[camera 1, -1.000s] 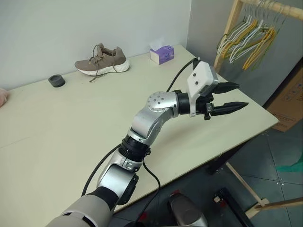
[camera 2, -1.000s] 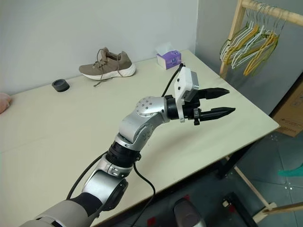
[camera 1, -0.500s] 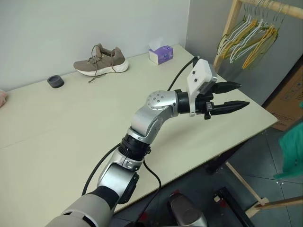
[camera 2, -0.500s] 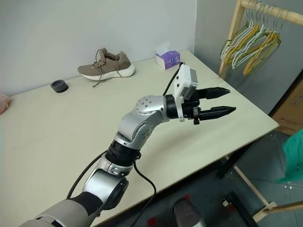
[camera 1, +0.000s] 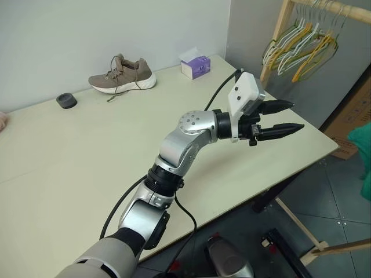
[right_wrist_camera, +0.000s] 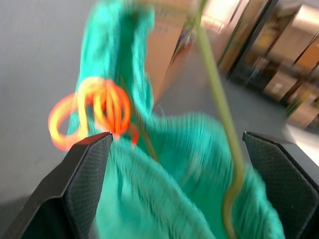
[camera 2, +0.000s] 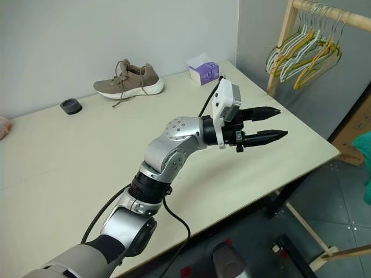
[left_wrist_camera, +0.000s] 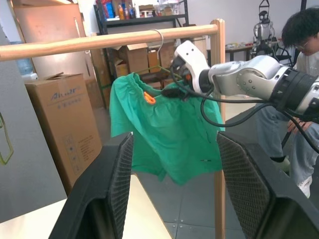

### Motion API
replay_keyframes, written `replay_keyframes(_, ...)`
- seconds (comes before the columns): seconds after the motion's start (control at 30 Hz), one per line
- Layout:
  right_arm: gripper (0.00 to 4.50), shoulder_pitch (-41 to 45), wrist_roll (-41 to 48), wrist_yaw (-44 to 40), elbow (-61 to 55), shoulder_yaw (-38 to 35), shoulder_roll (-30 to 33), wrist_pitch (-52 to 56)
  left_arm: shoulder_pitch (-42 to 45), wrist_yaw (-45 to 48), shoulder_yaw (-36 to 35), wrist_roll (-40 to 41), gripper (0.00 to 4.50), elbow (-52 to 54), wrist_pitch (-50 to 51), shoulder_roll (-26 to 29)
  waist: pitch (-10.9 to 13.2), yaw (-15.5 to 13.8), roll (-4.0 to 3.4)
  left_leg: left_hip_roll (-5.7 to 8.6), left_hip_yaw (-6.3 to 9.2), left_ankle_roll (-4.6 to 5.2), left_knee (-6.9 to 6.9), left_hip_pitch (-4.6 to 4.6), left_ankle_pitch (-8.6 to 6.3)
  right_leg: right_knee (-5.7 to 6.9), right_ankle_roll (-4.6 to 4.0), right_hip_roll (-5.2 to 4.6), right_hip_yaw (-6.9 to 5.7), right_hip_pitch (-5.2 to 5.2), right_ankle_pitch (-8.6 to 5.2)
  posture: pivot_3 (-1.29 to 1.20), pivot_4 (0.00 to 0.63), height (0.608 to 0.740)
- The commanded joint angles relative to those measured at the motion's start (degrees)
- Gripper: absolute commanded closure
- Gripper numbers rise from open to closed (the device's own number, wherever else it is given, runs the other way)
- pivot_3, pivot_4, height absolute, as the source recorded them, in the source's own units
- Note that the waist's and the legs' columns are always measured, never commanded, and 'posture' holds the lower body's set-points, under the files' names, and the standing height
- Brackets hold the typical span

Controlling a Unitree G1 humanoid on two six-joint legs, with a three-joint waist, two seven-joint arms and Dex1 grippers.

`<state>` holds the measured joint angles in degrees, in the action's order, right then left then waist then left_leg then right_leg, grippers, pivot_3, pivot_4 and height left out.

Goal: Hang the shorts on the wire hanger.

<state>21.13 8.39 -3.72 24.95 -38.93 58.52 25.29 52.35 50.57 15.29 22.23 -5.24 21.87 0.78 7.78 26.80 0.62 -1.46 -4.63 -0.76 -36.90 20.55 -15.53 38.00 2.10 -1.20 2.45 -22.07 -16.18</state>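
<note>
Shorts [left_wrist_camera: 164, 134], teal-green with a gathered waistband and an orange cord [left_wrist_camera: 148, 97], draped on the wire hanger [left_wrist_camera: 160, 59], whose hook sits over a wooden rail [left_wrist_camera: 99, 42] of a clothes rack. Seen through the left wrist camera between that arm's own two black fingers. Also visible as a teal edge at the far right of the head views [camera 1: 363, 156], well off the table.

Right gripper [left_wrist_camera: 172, 79] up at the shorts' waistband beside the orange cord, just under the rail; in the right wrist view, fingers [right_wrist_camera: 84, 179] spread wide on either side of the cloth and the thin olive wire [right_wrist_camera: 219, 99], nothing pinched between them. Cannot tell whether a fingertip touches the fabric.

Left gripper [camera 1: 278, 117] held out over the far right part of the cream table [camera 1: 69, 168], pointing toward the rack, fingers partly apart and empty.

On the table along the wall: a tan sneaker [camera 1: 122, 74], a small dark round object [camera 1: 66, 101], a purple tissue box [camera 1: 195, 65]. Bunch of yellow, white and green hangers [camera 1: 298, 43] on the same wooden rack past the table corner. Cardboard box [left_wrist_camera: 65, 124] and a seated person [left_wrist_camera: 304, 45] behind the rack in the left wrist view.
</note>
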Motion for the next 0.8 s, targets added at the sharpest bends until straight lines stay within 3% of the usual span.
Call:
replay_keyframes(0.03, 0.04, -0.1, -1.9, 5.4, -4.4, -3.7, -0.3, -5.4, 0.7, -0.4, -1.2, -0.1, 1.7, 1.2, -0.9, 0.0, 0.0, 0.0, 0.0, 0.0, 0.0, 0.0, 0.0, 0.0, 0.0, 0.0, 0.0, 0.0, 0.01, 0.0, 0.0, -0.43, 0.083, 0.74)
replay_keyframes(0.2, 0.04, 2.1, 2.6, 6.0, -4.4, -7.6, -3.0, -1.8, 0.5, -0.4, -1.1, -0.2, 1.7, 1.4, -0.9, 0.3, 0.0, 0.0, 0.05, 0.0, 0.0, 0.04, -0.01, 0.01, -0.02, -0.01, 0.0, 0.0, 0.0, 0.0, 0.0, -0.43, 0.085, 0.74)
replay_keyframes(0.37, 0.04, 1.4, 0.0, 5.6, -8.4, -5.3, -3.4, -12.9, 0.2, -0.8, -1.3, -0.1, 1.7, 1.7, -0.6, 0.5, -0.1, 0.0, -0.05, 0.02, -0.01, 0.05, 0.0, 0.0, -0.03, 0.0, 0.01, 0.0, 0.03, 0.0, 0.0, -0.43, 0.088, 0.74)
replay_keyframes(0.57, 0.04, -2.7, -3.0, -3.8, -23.4, 7.4, -6.7, -27.3, -1.6, -7.2, -2.9, -4.4, 1.7, -0.7, -2.6, 2.4, -0.1, 0.2, -0.01, -0.03, 0.01, 0.05, 0.0, -0.04, -0.05, 0.0, 0.03, 0.07, 0.06, 0.0, 0.01, -0.41, 0.084, 0.74)
replay_keyframes(0.8, 0.04, -4.1, 0.9, -16.0, -40.6, 28.2, -16.6, -24.1, -9.0, -12.3, -6.0, -6.6, 1.7, 4.5, 0.3, 8.4, -0.4, -0.5, 0.13, -0.09, 0.09, 0.03, -0.06, 0.0, -0.03, 0.08, 0.06, 0.05, -0.04, -0.01, 0.04, -0.36, 0.074, 0.74)
